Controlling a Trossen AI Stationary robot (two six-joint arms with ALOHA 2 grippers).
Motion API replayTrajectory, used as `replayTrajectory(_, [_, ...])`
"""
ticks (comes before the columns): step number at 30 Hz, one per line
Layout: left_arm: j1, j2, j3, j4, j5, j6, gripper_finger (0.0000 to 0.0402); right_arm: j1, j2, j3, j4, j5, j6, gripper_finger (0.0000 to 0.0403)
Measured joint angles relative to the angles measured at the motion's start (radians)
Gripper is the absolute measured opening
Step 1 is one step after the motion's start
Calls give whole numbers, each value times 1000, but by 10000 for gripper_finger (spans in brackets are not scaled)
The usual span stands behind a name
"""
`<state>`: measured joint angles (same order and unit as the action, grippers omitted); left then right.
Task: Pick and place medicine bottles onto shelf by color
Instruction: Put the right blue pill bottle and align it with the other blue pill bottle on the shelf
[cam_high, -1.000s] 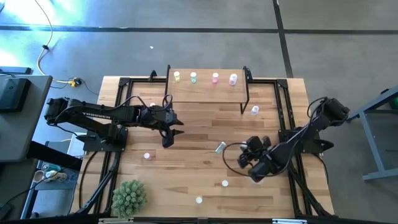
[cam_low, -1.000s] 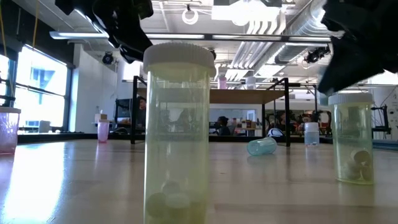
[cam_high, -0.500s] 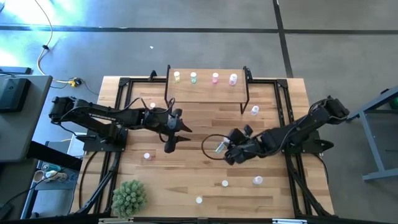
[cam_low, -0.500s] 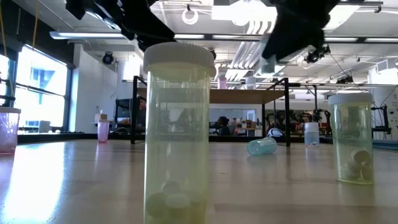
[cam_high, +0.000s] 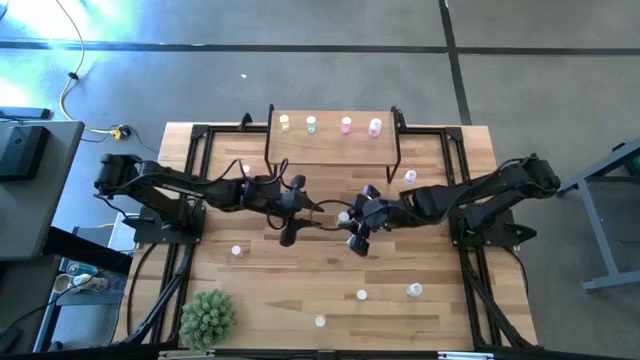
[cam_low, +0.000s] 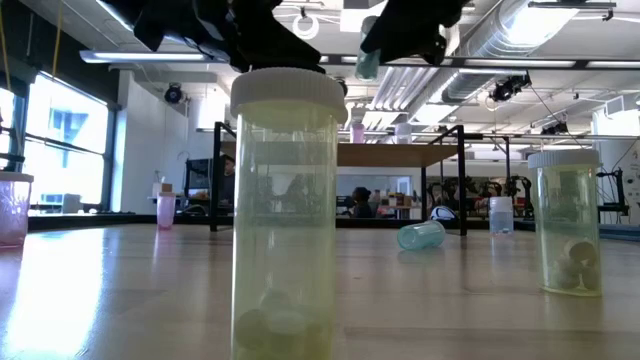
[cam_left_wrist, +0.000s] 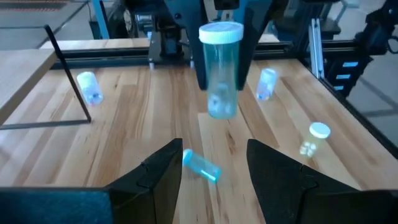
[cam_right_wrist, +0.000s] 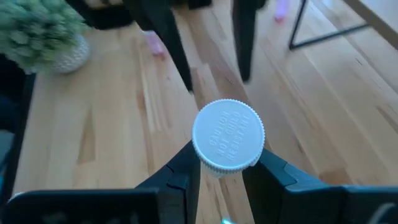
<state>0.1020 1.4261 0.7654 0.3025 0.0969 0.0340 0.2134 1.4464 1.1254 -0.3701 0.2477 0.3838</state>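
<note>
From above, the left gripper (cam_high: 290, 222) and right gripper (cam_high: 357, 228) face each other mid-table before the shelf (cam_high: 332, 146), where four bottles stand in a row. At table height, a yellow bottle (cam_low: 285, 215) looms nearest. The left wrist view shows spread, empty fingers (cam_left_wrist: 163, 168) facing a blue bottle (cam_left_wrist: 220, 70) held aloft. In the right wrist view, fingers (cam_right_wrist: 186, 171) pinch it below its white cap (cam_right_wrist: 227, 134).
</note>
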Motion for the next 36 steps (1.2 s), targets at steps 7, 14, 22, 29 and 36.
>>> replayTrajectory(7, [0, 48, 1, 115, -10, -34, 170, -67, 0, 2, 84, -70, -60, 91])
replayTrajectory(14, [2, 66, 1, 151, -17, -58, 170, -107, 0, 2, 119, -93, -79, 91])
replayTrajectory(22, [10, 66, 6, 181, -26, -85, 170, -111, 0, 2, 179, -118, -79, 91])
replayTrajectory(29, [9, 66, 6, 214, -18, -91, 170, -112, 0, 2, 180, -118, -79, 91])
replayTrajectory(36, [10, 66, 7, 219, -18, -102, 136, -116, 0, 2, 180, -119, -91, 91])
